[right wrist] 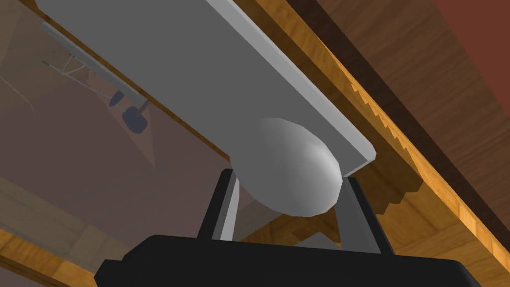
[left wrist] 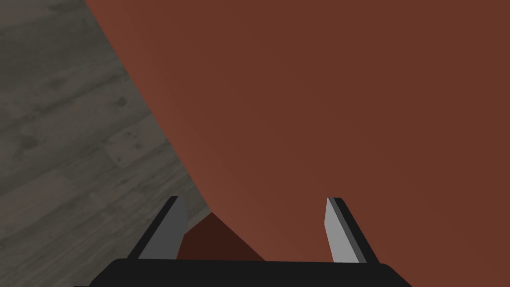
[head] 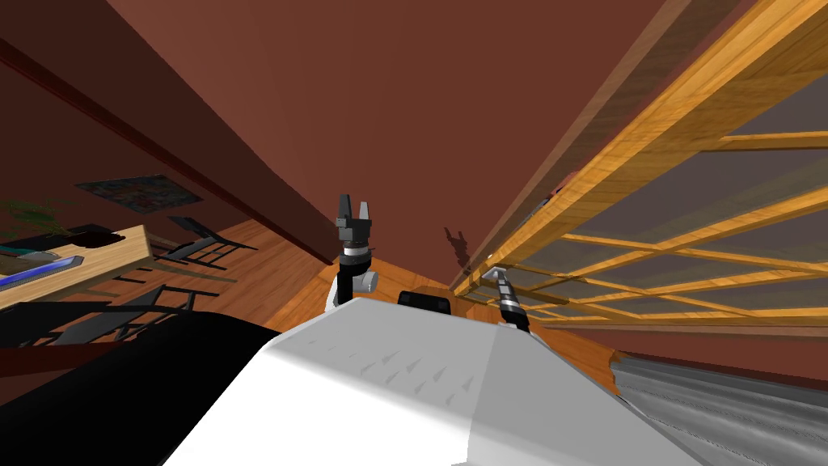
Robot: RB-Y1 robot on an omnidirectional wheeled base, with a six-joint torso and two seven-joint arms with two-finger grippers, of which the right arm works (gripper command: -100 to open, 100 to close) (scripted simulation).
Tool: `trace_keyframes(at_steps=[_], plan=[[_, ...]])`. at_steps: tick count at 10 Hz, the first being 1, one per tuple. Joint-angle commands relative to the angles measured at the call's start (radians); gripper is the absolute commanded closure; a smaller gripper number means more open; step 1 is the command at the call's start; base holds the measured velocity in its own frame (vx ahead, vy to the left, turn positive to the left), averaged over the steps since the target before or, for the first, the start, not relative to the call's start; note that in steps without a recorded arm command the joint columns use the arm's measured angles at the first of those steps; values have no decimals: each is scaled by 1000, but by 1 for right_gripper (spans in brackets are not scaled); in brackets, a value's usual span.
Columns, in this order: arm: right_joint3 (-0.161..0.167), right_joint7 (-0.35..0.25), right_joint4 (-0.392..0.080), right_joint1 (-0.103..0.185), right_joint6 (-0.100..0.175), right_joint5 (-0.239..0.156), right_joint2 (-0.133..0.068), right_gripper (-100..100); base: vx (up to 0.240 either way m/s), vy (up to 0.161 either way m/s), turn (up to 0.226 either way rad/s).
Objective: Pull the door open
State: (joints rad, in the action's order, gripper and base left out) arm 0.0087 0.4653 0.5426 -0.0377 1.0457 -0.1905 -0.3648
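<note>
My right gripper is clenched on the grey knob, with one finger pressed against each side. The knob projects from a grey plate mounted on the wood-framed glass door, which stands on my right in the head view. My left gripper is raised before the red-brown wall, fingers spread, holding nothing.
</note>
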Motion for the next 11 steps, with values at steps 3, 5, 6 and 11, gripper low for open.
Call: trace_keyframes(at_steps=[3, 5, 6, 11], plan=[[10, -88, -15, 10, 1, -12, 15, 100, -50, -26, 43], [12, -129, -12, 13, -3, -19, 18, 100, -42, -13, 24], [15, -164, -10, 16, -8, -26, 22, 100, -48, -17, 30], [21, -286, -2, 24, -21, -48, 33, 100, -52, -22, 42]])
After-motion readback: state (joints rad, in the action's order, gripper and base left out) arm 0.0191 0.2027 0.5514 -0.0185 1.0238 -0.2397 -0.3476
